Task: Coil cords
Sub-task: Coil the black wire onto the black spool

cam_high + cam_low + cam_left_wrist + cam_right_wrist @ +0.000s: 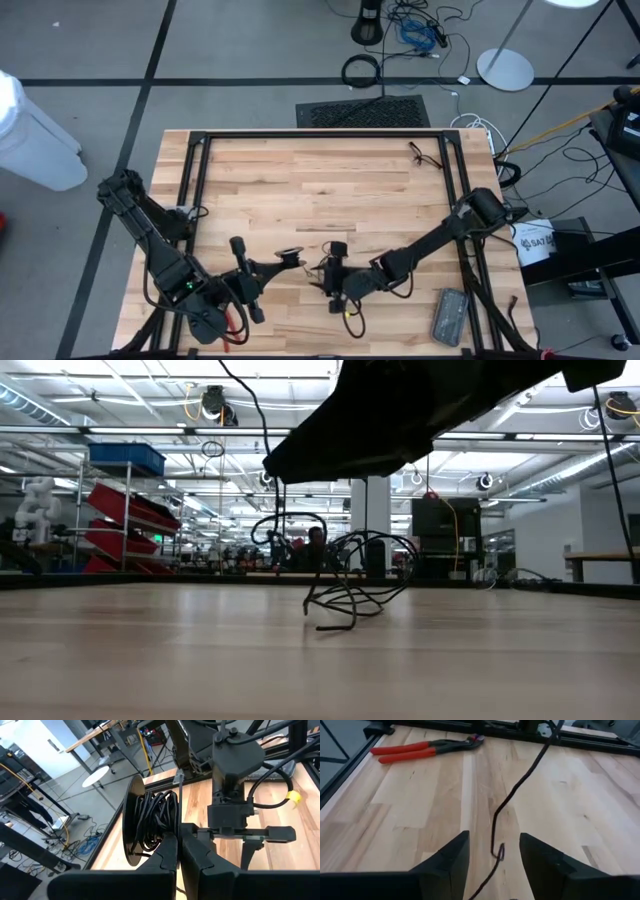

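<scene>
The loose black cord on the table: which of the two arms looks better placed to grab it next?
Probably the right. The right gripper is open with the cord running between its fingers, while the left gripper is shut, holding the spool of wound cord.

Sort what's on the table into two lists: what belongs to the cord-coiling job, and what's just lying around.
Part of the job:
- thin black cord, trailing across the wood
- spool with cord wound on it
- left gripper, shut at the spool
- right gripper, open over the cord

Just lying about:
- red-handled pliers
- grey box near the table's corner
- small tangle of wire at the far edge
</scene>
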Robot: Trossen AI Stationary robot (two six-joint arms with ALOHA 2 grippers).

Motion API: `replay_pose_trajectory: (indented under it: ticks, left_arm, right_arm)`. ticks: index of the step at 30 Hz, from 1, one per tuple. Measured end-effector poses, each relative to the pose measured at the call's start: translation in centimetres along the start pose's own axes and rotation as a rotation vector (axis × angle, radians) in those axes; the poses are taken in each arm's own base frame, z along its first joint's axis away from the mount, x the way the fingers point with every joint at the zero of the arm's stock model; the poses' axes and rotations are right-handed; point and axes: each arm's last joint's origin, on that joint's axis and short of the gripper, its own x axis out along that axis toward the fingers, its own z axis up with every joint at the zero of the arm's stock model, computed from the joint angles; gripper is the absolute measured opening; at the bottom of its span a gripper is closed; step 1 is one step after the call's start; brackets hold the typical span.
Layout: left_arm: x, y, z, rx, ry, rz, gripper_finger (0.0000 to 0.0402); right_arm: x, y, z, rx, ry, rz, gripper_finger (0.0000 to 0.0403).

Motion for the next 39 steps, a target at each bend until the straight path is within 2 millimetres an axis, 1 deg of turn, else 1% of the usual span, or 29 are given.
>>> replay_pose_trajectory:
  ticks: [3,7,10,14,15,17,20,23,28,34,37,39]
  left_arm:
    - [0.0,0.0,0.0,-0.001,0.001,-0.006,0.0008]
    - [0.0,-0.1,0.0,-0.021,0.000,-0.013,0.0008]
    - [0.0,-0.1,0.0,-0.030,0.000,-0.014,0.0008]
    - [0.0,-0.1,0.0,-0.030,0.000,-0.014,0.0008]
    - [0.0,-0.1,0.0,-0.030,0.000,-0.014,0.0008]
    - [0.0,-0.1,0.0,-0.024,0.002,-0.021,0.0008]
    - [0.0,-0.2,0.0,-0.018,0.013,-0.056,0.0008]
    - [0.0,-0.3,-0.1,0.006,0.027,-0.110,0.0008]
    - [0.0,-0.4,-0.3,0.022,0.045,-0.150,0.0008]
    - [0.0,-0.3,-0.6,0.048,0.064,-0.150,0.0008]
    - [0.1,-0.3,-0.5,0.045,0.065,-0.147,0.0008]
    - [0.3,-0.2,-0.5,0.032,0.070,-0.145,0.0008]
  right_arm:
    - [0.1,-0.1,0.4,0.009,-0.031,0.002,0.0147]
    - [0.1,-0.1,0.7,0.018,-0.064,0.011,0.0114]
    - [0.1,-0.1,0.8,0.018,-0.065,0.012,0.0078]
    - [0.1,-0.1,0.7,-0.008,-0.062,0.010,0.0015]
    - [0.1,-0.1,0.8,-0.016,-0.063,0.009,0.0008]
    - [-0.1,-0.2,1.0,-0.015,-0.067,0.008,0.0007]
    - [-0.8,-0.4,1.4,-0.032,-0.039,0.009,0.0002]
    - [-2.4,-0.8,1.9,-0.056,0.032,0.009,0.0001]
    - [-6.2,-1.3,3.1,-0.057,0.132,0.019,0.0001]
    - [-10.8,-1.1,4.8,-0.013,0.148,0.118,0.0000]
    - [-12.6,-0.6,5.4,-0.007,0.119,0.162,0.0000]
    - [-13.4,-0.3,5.7,-0.003,0.098,0.184,0.0000]
